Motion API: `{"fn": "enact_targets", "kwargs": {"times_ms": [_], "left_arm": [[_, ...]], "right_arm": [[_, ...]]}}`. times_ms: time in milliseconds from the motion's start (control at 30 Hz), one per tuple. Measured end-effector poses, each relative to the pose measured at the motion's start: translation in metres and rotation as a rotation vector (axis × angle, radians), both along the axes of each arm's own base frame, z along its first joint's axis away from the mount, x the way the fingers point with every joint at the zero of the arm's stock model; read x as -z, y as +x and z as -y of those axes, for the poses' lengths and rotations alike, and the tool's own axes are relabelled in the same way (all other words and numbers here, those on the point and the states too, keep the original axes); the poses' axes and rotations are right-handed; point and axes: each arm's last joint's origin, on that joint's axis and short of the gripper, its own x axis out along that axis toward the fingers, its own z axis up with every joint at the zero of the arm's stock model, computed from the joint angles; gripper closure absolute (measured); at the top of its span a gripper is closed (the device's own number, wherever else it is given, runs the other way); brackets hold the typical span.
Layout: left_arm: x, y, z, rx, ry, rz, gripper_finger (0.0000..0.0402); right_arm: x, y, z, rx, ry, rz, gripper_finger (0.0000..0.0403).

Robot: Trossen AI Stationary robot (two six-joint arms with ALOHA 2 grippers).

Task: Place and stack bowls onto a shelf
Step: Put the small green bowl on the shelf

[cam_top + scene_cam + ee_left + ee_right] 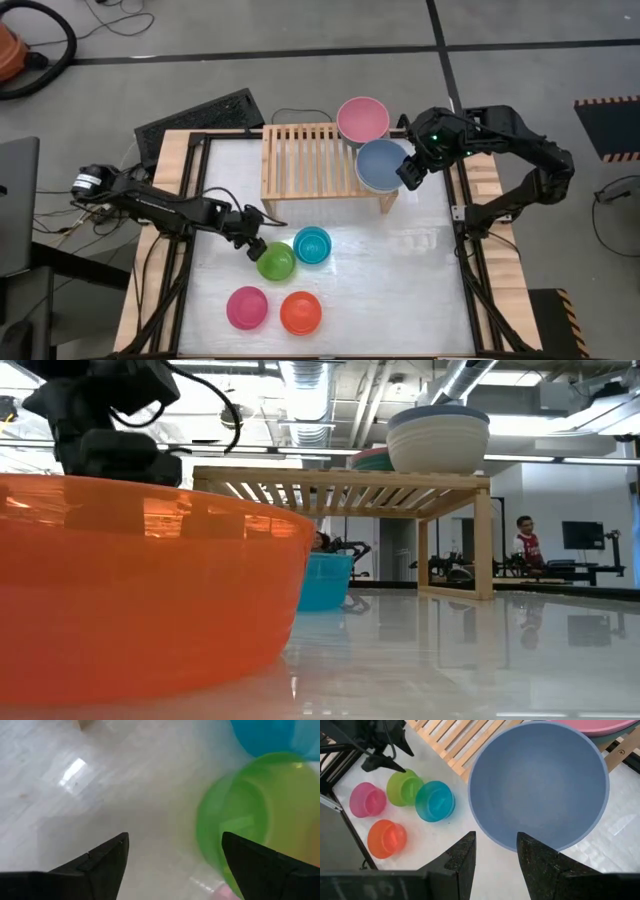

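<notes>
The shelf stands at the table's far middle. On its right end the slate blue bowl sits nested in the cream bowl. Behind them the light pink bowl sits on the teal green bowl. The green bowl, cyan bowl, magenta bowl and orange bowl rest upright on the table. My left gripper is open, one finger over the green bowl and one outside its wall. My right gripper is open by a narrow gap. My right gripper hangs over the slate blue bowl's rim on the side toward the table's right edge, coming from above. The bowl sits upright in the cream bowl on the shelf. Whether the fingers touch the rim, I cannot tell.
The shelf's left and middle slats are bare. A black keyboard-like tray lies past the far left corner. Open tabletop lies on the near right. A person stands in the room behind.
</notes>
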Motion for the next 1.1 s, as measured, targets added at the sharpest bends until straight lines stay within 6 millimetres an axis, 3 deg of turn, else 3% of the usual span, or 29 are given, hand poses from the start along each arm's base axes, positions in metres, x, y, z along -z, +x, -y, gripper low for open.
{"fn": "enact_targets", "kwargs": {"times_ms": [100, 200, 533, 767, 1100], "left_arm": [[0.006, 0.004, 0.001, 0.027, 0.005, -0.017, 0.0107], [0.012, 0.007, 0.003, 0.053, -0.016, -0.032, 0.0144], [0.017, 0.01, 0.007, 0.073, -0.046, -0.052, 0.0382], [-0.012, 0.002, 0.006, 0.015, -0.101, 0.045, 0.04], [-0.1, -0.025, 0.0, -0.097, -0.098, 0.141, 0.0401]], "right_arm": [[0.0, 0.0, 0.0, 0.0, 0.0, 0.002, 0.0235], [0.0, 0.0, 0.0, 0.005, 0.003, 0.003, 0.0235], [0.0, 0.003, 0.0, 0.026, 0.017, 0.019, 0.0235], [-0.002, 0.021, -0.003, -0.013, -0.003, 0.111, 0.0235], [0.0, 0.061, -0.029, -0.16, -0.03, 0.238, 0.0235]]}}
